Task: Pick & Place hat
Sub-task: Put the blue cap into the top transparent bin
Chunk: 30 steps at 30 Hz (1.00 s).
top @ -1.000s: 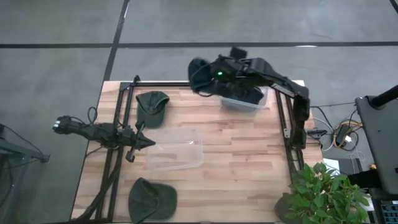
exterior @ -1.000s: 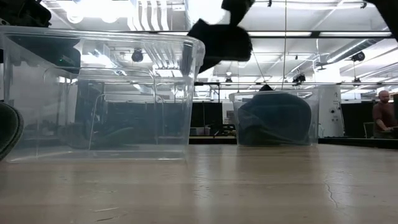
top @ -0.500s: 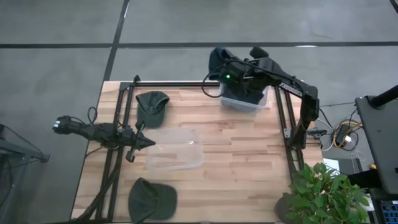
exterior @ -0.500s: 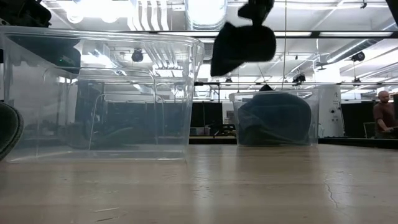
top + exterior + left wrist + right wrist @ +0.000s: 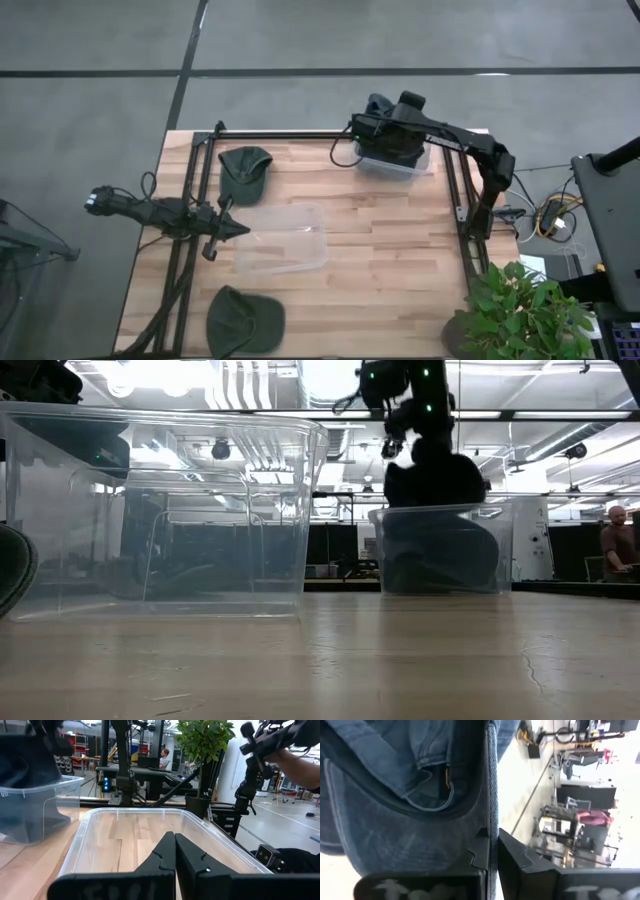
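- Right gripper (image 5: 385, 125) sits upper centre-right of the high view, over the small clear bin (image 5: 420, 165); I see its fingers pinched tight on a dark blue hat (image 5: 435, 478).
- Hat hangs at the bin's rim.
- Left gripper (image 5: 240, 229), mid-left, is closed on nothing, over the left end of the large clear bin (image 5: 318, 222).

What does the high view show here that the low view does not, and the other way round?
Only the high view shows the two green hats, one at the table's far left and one at its near edge, the left gripper shut over the left end of the large clear bin, and the potted plant. Only the low view shows a person in the room behind and the ceiling lights. Both show the right gripper shut on a dark hat above the small bin, which already holds dark hats.
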{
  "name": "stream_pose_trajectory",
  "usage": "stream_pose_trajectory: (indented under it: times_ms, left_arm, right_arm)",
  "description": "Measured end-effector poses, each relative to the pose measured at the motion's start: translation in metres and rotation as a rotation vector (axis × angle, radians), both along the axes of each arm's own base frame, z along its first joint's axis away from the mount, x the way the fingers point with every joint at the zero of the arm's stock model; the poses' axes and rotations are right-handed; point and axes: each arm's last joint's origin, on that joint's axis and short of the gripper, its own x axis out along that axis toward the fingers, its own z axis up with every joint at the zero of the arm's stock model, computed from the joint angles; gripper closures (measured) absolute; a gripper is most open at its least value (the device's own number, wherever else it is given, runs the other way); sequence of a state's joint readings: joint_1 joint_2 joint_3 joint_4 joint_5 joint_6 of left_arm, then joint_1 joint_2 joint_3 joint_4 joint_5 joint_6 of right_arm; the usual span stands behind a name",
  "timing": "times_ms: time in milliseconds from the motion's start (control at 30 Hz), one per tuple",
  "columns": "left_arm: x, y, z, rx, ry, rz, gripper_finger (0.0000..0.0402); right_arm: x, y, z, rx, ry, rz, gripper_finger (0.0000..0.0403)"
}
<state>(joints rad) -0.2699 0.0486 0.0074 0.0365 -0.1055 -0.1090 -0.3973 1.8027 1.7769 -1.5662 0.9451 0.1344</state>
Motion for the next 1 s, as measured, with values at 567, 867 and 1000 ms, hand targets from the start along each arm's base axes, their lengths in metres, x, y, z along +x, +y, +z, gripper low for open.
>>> stream_pose_trajectory:
  times_ms: [567, 867, 1000]
  left_arm:
    - [0.000, 0.000, 0.000, 0.000, 0.000, 0.000, 0.0402]
    - [0.000, 0.000, 0.000, 0.000, 0.000, 0.000, 0.0402]
    - [0.000, 0.000, 0.000, 0.000, 0.000, 0.000, 0.0402]
  right_arm:
    - [0.002, -0.004, -0.061, 0.111, 0.038, 0.032, 0.0390]
    - [-0.001, -0.009, -0.064, 0.120, -0.049, -0.056, 0.0384]
    - [0.000, -0.009, -0.059, 0.106, -0.056, -0.053, 0.0343]
